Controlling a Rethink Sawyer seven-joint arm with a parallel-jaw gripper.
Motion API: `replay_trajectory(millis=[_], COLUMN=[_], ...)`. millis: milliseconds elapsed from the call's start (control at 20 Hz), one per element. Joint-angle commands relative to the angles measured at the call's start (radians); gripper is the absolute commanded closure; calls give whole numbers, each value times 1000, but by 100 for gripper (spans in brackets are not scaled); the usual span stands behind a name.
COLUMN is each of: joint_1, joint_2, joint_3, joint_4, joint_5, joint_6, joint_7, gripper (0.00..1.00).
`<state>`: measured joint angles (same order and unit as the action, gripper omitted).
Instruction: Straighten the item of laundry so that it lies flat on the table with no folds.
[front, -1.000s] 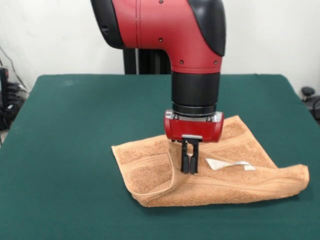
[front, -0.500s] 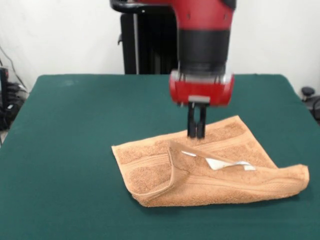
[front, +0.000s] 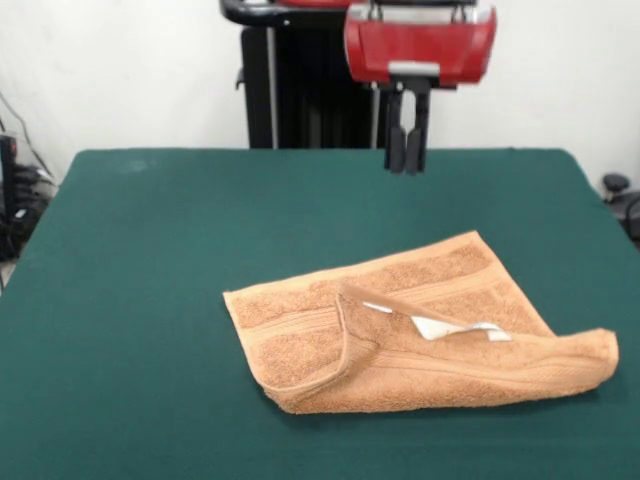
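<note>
The orange-tan towel (front: 410, 325) lies on the green table (front: 150, 300), right of the middle and toward the front. Its front part is folded over onto itself, with a thick rolled edge along the front and right. A small white label (front: 455, 328) shows on top near the fold. Woven band stripes run across the flat part. My gripper (front: 406, 165) hangs high above the table behind the towel, well clear of it. Its two black fingers (front: 396, 145) hang close together and hold nothing.
The robot's black pedestal (front: 300, 90) stands at the table's far edge. Cables and dark gear (front: 15, 200) sit off the table's left side, and a dark object (front: 618, 190) sits off its right side.
My gripper has risen from the towel's fold, where it was a second ago, to high above the table and slightly right. The towel stays folded; its flap has settled a little.
</note>
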<state>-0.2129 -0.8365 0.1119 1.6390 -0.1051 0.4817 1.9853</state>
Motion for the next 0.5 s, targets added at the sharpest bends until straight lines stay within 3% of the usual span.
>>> replay_trajectory(millis=[50,500], joint_1=[-20,-33], joint_2=[-14,-42], joint_3=[33,34], joint_4=[227,347], joint_5=[10,-32], joint_6=[-11,-81], joint_7=[90,83], gripper=[100,100])
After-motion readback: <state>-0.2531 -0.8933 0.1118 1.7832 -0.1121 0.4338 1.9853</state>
